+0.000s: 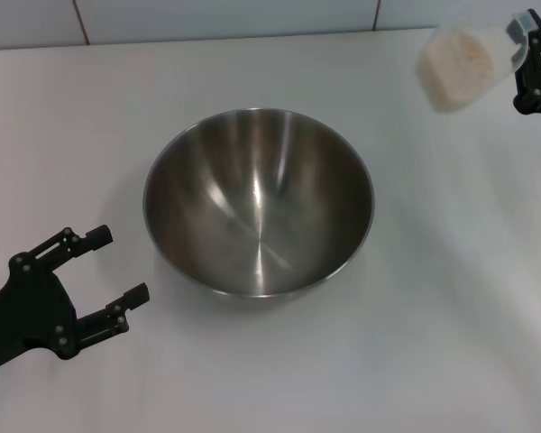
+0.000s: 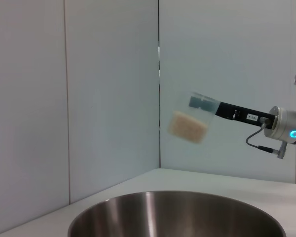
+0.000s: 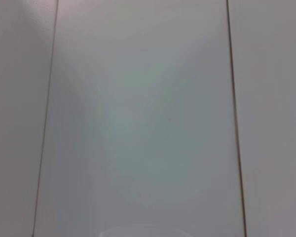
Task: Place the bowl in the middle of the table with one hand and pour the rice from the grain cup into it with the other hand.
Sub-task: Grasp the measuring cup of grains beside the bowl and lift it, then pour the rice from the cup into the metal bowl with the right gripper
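Observation:
The steel bowl (image 1: pixel 259 203) rests on the white table (image 1: pixel 433 343) near its middle, empty inside; its rim (image 2: pixel 177 212) fills the bottom of the left wrist view. My left gripper (image 1: pixel 115 268) stands open just left of the bowl, touching nothing. At the far right, my right gripper (image 1: pixel 528 45) is shut on the rim of the clear grain cup (image 1: pixel 458 65), held in the air and tilted, with pale rice (image 1: pixel 460 61) inside. The left wrist view shows the cup (image 2: pixel 191 123) aloft beyond the bowl, its rice (image 2: pixel 187 127) held in, nothing spilling.
A white tiled wall (image 1: pixel 225 16) runs along the table's far edge. The right wrist view shows only wall panels (image 3: pixel 138 108). A cable (image 2: pixel 264 143) loops under the right wrist.

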You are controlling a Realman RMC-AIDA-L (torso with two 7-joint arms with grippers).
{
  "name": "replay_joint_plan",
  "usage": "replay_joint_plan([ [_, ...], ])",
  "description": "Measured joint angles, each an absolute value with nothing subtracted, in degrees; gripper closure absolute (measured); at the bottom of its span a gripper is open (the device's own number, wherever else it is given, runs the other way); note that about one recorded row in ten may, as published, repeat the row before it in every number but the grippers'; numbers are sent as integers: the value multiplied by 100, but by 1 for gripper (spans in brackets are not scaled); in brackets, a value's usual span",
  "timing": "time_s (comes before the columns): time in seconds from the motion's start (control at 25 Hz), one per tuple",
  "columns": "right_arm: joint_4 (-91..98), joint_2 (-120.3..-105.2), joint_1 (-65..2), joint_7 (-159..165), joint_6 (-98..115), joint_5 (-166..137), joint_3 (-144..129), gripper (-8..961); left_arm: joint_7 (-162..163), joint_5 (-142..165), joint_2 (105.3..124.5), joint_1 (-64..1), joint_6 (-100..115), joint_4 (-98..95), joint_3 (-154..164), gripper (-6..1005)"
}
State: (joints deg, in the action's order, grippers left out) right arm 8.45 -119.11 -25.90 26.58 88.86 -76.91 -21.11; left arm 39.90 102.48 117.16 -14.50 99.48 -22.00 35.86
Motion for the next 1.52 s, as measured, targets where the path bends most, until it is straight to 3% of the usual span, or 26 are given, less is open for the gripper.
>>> replay_joint_plan([
  [0.84,842,-11936,-3738,3516,8389,-7824,-4733,930,3990,10247,11725,-1450,9956,-2171,3565,189],
  [1.52,2170,-11957,-3520,3500,8120,-8637,-5007,927,3985,10248,11718,-1444,9936,-2171,3542,189],
])
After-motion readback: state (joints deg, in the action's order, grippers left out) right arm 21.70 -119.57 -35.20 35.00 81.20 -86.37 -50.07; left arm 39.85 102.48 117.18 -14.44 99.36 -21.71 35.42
